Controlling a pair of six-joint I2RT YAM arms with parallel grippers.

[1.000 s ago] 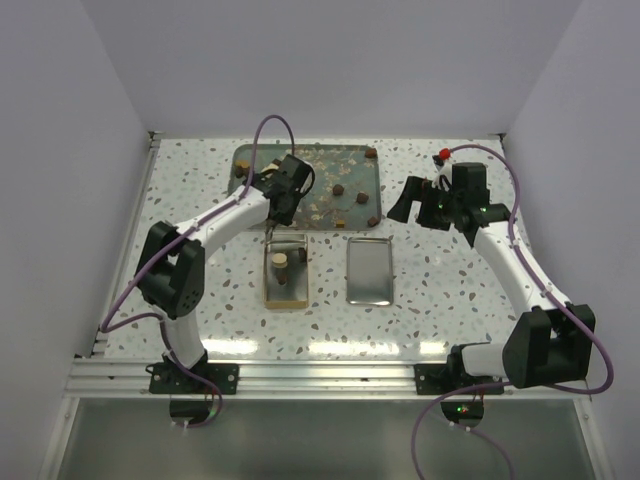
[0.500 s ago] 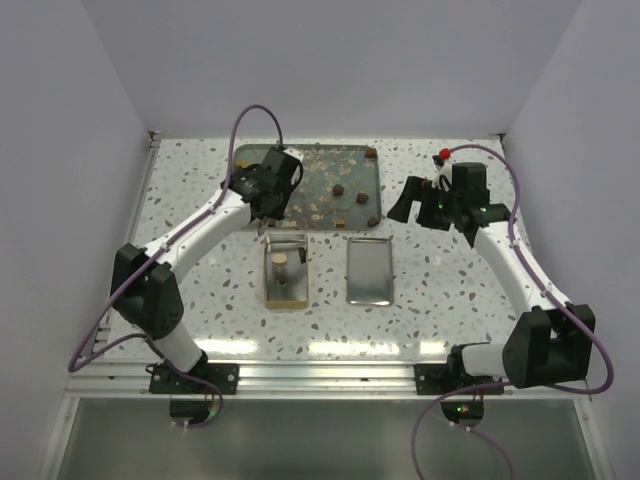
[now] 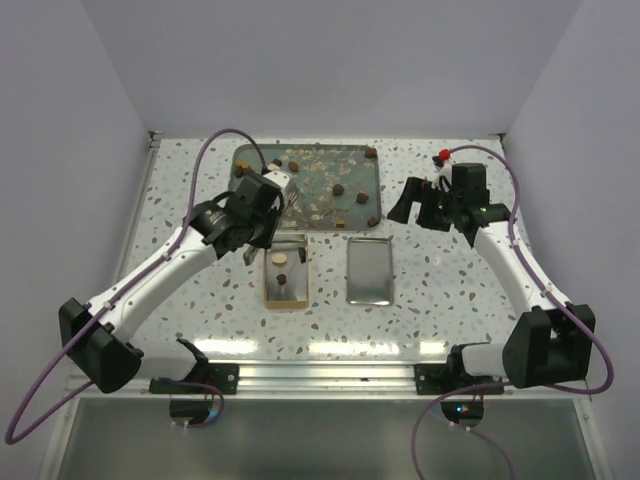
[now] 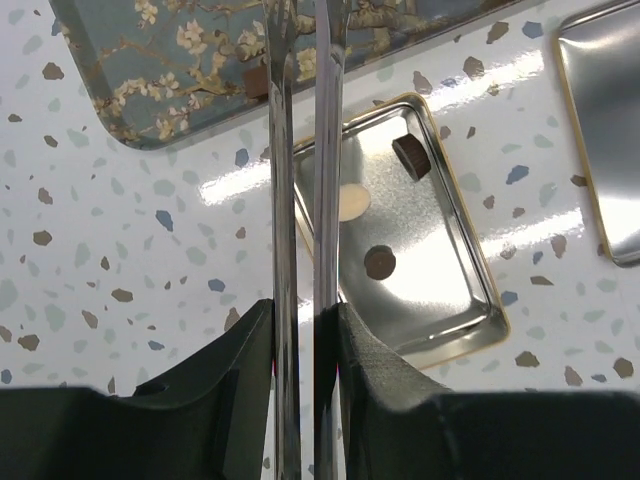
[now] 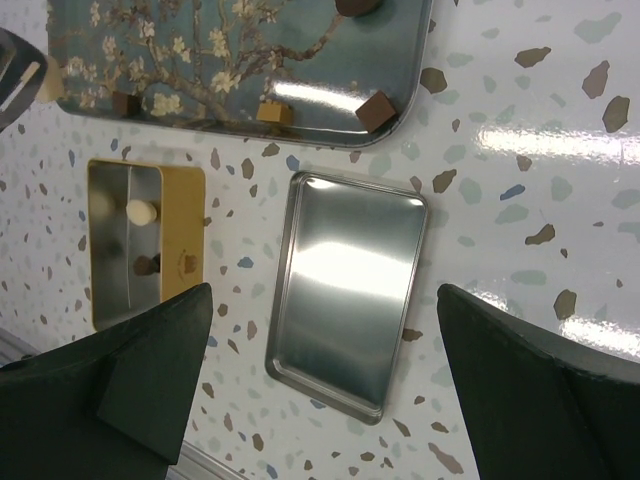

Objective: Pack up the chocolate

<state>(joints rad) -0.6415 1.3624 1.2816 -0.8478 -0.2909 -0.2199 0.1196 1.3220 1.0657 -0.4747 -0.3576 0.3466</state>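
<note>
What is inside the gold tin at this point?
The gold tin holds a dark square chocolate, a cream round chocolate and a dark round chocolate. The left fingers cross its left side in the wrist view, so anything beneath them is hidden.

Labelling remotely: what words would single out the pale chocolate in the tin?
Just in front of the floral tray sits the open gold tin. Inside it, the cream-white round chocolate lies mid-tin; the other pieces there are dark brown.
</note>
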